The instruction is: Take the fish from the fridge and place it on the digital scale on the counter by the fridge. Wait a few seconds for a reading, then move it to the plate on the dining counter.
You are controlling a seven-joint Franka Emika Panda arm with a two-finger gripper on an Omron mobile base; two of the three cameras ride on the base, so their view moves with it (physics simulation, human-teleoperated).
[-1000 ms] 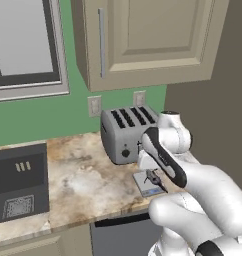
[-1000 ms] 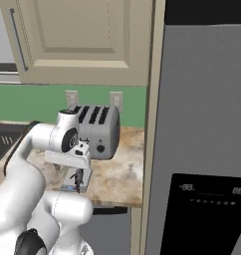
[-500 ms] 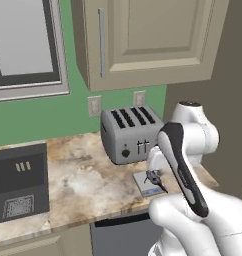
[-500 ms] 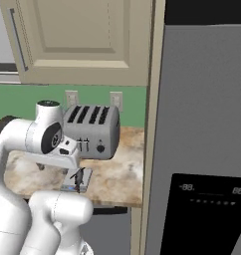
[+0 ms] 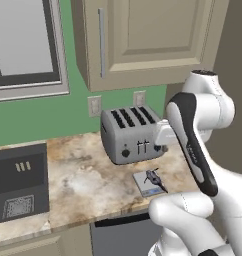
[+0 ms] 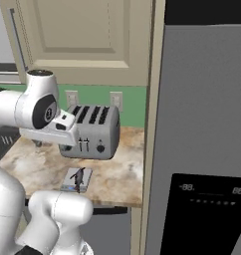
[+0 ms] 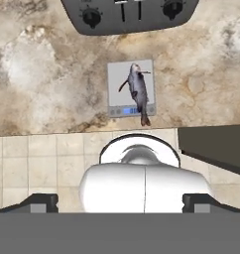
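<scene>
The small dark grey fish (image 7: 138, 88) lies on the pale square digital scale (image 7: 117, 99), its tail hanging over the scale's front edge. The scale (image 5: 144, 184) rests on the mottled stone counter (image 5: 83, 180), just in front of the silver toaster (image 5: 130, 135). The same fish (image 6: 78, 178) and scale (image 6: 71, 186) sit left of the grey fridge (image 6: 202, 149). My gripper (image 7: 124, 204) hangs high above the fish, open and holding nothing, its fingertips (image 7: 42, 202) far apart. The fish (image 5: 154, 177) lies free.
Beige upper cabinets (image 5: 143, 35) hang over the counter, close above my raised arm. A black cooktop (image 5: 18, 185) sits at the counter's left end. The toaster (image 6: 90, 132) stands against the green wall. The fridge side panel borders the counter (image 6: 117, 179) on the right.
My arm has risen from low over the scale to well above the toaster's height. The fish has stayed on the scale.
</scene>
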